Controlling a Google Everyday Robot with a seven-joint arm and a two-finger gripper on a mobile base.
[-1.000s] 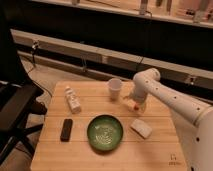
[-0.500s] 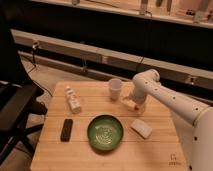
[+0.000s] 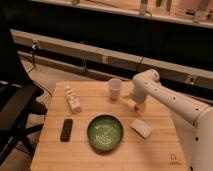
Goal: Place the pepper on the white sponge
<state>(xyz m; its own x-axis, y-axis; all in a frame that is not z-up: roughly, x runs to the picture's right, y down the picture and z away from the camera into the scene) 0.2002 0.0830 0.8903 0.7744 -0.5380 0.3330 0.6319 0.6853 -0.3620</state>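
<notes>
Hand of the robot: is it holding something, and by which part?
It cannot be told. The hand sits low beside the white cup, with something small and orange, likely the pepper, at its tip.

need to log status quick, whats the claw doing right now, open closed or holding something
claw: open, but cannot be told whether holding anything; it sits just above the table, right of the white cup, behind the white sponge.

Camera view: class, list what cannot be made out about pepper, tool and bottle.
All camera view.
The pepper: only an orange speck at the tool, beside the white cup; too small to judge.
The white bottle: label blurred.
The robot arm: cut off by the right edge.
</notes>
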